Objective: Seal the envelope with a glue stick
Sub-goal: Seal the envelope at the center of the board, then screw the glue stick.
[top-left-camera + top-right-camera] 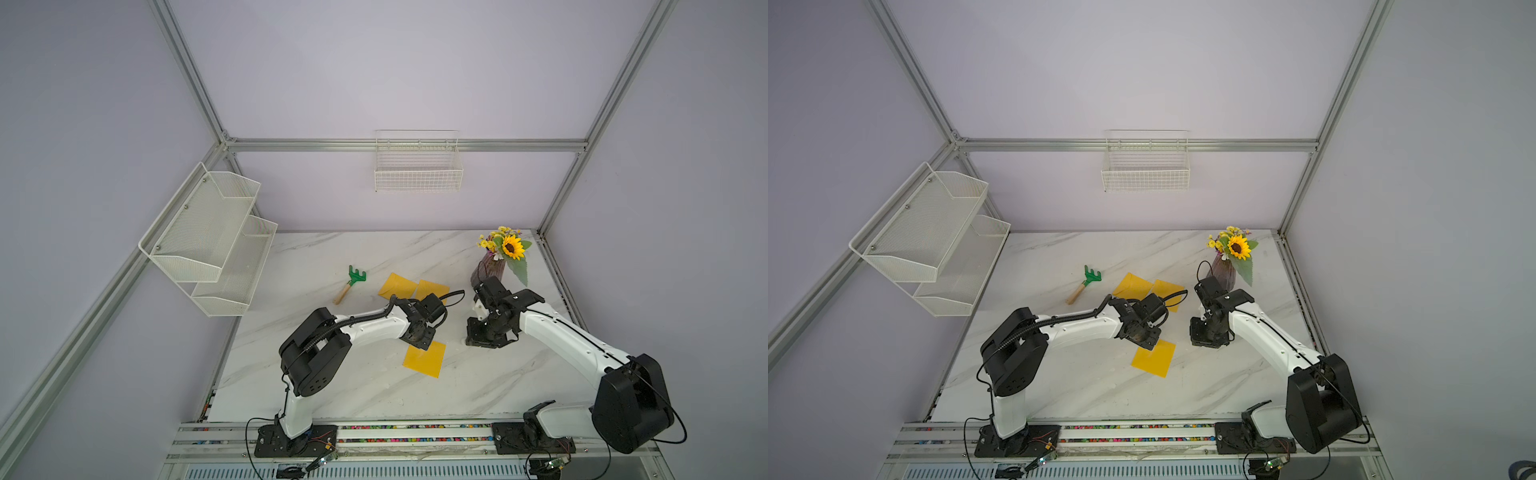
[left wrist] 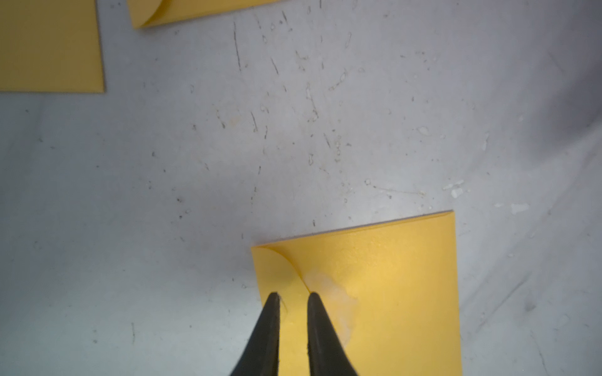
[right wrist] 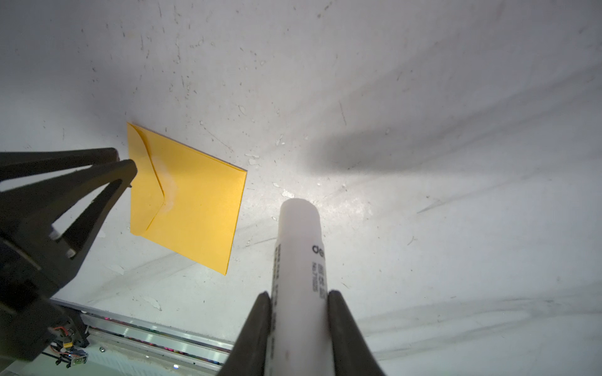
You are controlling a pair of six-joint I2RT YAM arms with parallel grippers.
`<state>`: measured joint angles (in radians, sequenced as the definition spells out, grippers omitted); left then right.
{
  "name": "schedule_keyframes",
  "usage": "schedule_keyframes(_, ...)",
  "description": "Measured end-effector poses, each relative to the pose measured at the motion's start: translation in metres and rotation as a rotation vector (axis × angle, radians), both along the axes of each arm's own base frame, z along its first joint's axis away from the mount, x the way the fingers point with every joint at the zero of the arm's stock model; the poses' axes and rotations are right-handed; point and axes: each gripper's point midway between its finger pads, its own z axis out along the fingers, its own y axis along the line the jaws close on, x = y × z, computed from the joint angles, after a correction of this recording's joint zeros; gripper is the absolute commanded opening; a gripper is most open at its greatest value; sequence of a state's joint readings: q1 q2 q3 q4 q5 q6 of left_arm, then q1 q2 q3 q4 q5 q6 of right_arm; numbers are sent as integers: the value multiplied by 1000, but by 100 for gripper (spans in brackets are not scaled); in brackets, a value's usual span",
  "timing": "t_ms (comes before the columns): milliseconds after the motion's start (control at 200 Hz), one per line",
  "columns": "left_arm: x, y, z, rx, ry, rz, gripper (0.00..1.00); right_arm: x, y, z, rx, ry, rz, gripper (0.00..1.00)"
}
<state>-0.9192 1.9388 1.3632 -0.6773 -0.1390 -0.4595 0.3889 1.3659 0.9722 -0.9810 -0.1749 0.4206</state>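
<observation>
The right gripper clamps the white glue stick above the table beside the central yellow envelope, whose flap the left gripper, fingers narrowly apart, covers, while two more envelopes, a toy rake and a flower vase lie toward the far edge.

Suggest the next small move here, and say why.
Probably lower the left gripper to press the flap of the yellow paper envelope flat. A whitish glue smear shows beside the flap's edge, the gripper's narrowly parted jaws sit over the flap, and the right gripper holds the white cylindrical glue stick aside.
</observation>
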Motion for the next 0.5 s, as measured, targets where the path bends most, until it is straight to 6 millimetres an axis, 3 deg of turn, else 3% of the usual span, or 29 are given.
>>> schedule_keyframes(145,-1,4,-18,37,30,3,18,0,0,0,0,-1,0,0)
schedule_keyframes(320,0,1,-18,30,25,2,18,0,0,0,0,0,0,0)
schedule_keyframes(500,1,2,-14,31,14,-4,27,0,0,2,-2,0,0,0)
